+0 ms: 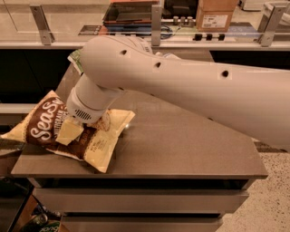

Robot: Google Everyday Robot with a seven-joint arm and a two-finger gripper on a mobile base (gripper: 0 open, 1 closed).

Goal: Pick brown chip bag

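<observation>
Hand (73, 130) down on crinkly brown chip bag (41, 130), grip state unclear; smooth grey tabletop (181, 149)

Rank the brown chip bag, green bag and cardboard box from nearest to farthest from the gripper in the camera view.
1. brown chip bag, right under the gripper at the table's left front.
2. green bag, behind the arm at the table's back left.
3. cardboard box, far back right.

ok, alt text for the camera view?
A robot's white arm reaches across a grey table, its pincer down on the middle of a brown chip bag lying at the table's left edge. A corner of a green bag shows behind the arm.
</observation>
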